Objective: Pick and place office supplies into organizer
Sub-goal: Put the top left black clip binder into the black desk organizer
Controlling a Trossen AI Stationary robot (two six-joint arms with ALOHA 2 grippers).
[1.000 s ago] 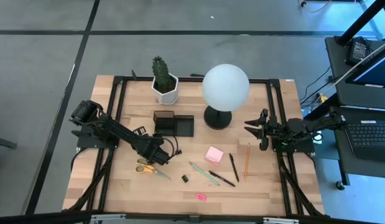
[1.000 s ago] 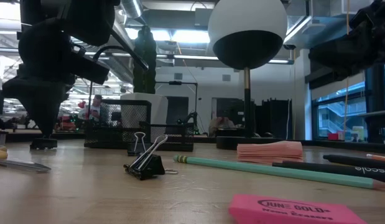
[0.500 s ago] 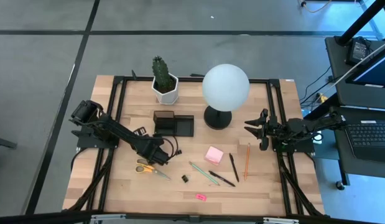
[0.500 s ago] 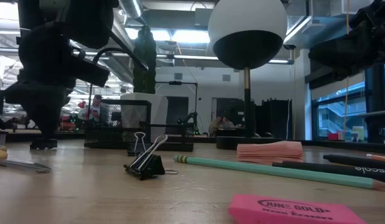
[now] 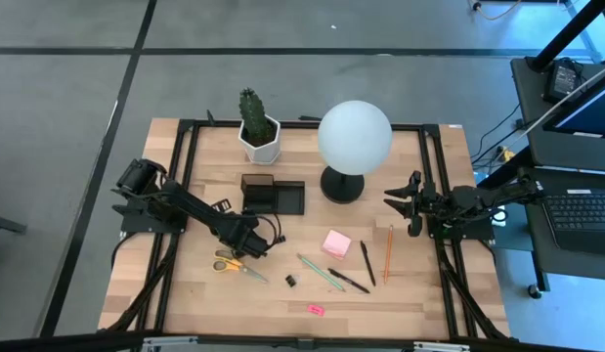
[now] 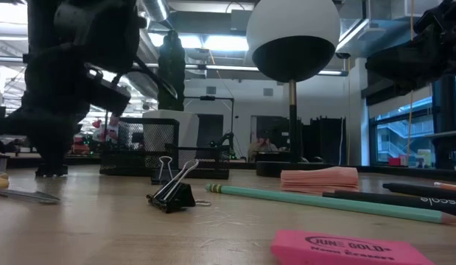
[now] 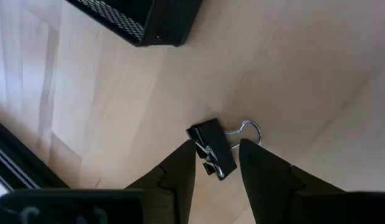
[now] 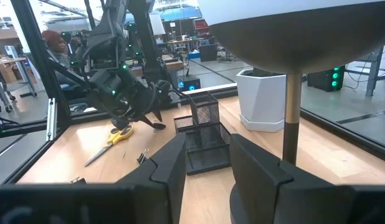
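Observation:
My left gripper points down at the table just above the yellow-handled scissors and in front of the black mesh organizer. In the left wrist view its open fingers stand close on either side of a black binder clip that lies on the wood; the high view hides this clip under the gripper. A second binder clip lies by the green pen. The pink sticky-note pad, two black pens, the orange pencil and a pink eraser lie flat. My right gripper waits, open, at the table's right edge. My left gripper comes from above, tips at the table, with the clip's black body between its two fingers and the wire handle reaching past one finger. Whether the fingers touch the clip, I cannot tell.
The white globe lamp stands on its dark base right of the organizer, and the cactus in its white pot stands behind it. A black frame borders the table. A person shows in the room beyond.
My left arm's wrist has shifted a little above the clip, while the fingertips have stayed at the same spot on the table. Nothing on the table has moved.

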